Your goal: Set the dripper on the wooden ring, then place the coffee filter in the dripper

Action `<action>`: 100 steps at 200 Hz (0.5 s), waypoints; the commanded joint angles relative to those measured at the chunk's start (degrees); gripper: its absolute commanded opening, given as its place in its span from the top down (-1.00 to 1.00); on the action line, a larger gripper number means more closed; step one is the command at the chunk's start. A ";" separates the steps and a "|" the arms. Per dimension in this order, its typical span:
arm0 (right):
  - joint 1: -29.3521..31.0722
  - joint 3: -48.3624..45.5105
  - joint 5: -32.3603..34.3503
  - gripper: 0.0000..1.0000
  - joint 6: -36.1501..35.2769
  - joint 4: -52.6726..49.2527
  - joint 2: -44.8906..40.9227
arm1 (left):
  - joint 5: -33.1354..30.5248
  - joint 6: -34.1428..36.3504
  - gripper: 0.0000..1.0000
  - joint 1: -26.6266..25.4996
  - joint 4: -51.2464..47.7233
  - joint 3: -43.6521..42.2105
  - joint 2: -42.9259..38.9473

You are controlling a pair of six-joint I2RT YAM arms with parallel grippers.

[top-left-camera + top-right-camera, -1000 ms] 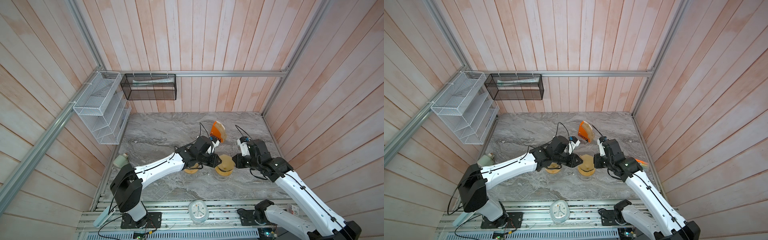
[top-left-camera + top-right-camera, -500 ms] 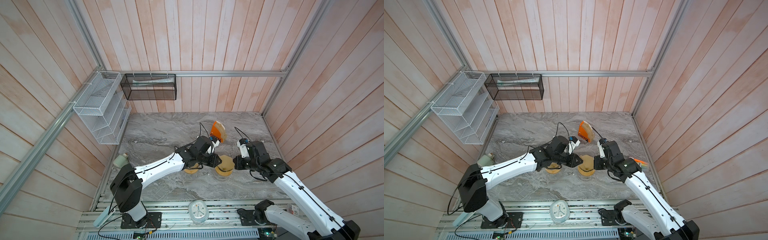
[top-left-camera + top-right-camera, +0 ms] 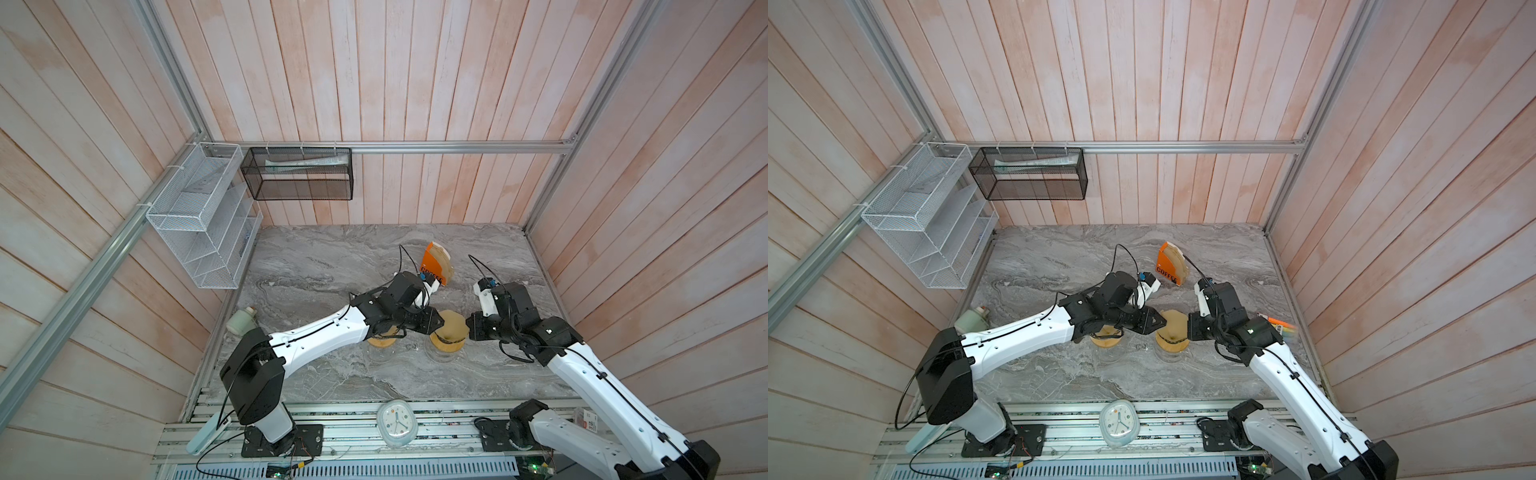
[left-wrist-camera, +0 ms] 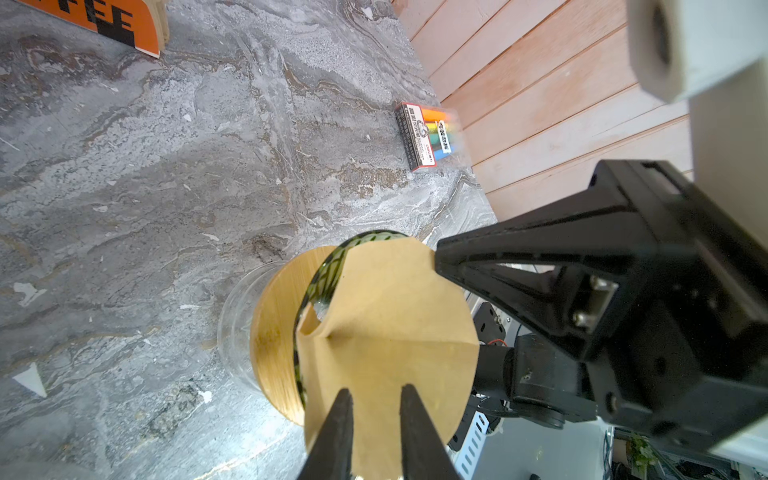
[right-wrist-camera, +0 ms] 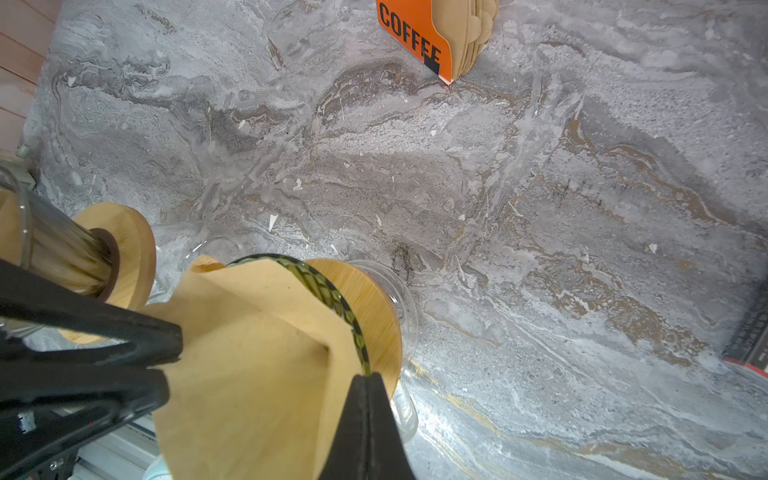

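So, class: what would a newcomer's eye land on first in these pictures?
The brown coffee filter standing in the dripper at mid-table, with the left tool and right tool meeting at its rim from opposite sides, the right one pinched shut on it. Behind them stands an orange holder lettered COFFEE.

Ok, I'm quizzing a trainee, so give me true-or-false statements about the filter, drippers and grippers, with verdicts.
1. The brown paper coffee filter lies flat on the grey marble table. False: it is up at the mouth of the green glass dripper with a bamboo collar.
2. The right gripper is closed at the filter's edge. True.
3. The left gripper is shut tight. False: a gap shows between its fingers.
4. The orange holder marked COFFEE is empty. False: brown filters stand in it.
5. A second bamboo-collared dripper stands beside the first. True.
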 commanded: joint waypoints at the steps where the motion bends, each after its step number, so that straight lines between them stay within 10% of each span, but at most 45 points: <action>1: -0.22 -0.47 -0.43 1.00 -0.01 -0.11 -0.56 | 0.10 -0.28 0.52 0.18 1.05 -1.14 0.71; 100: -0.18 -0.56 0.20 1.00 -0.31 -0.24 -0.34 | 0.26 -0.29 0.52 0.26 1.32 -1.11 1.26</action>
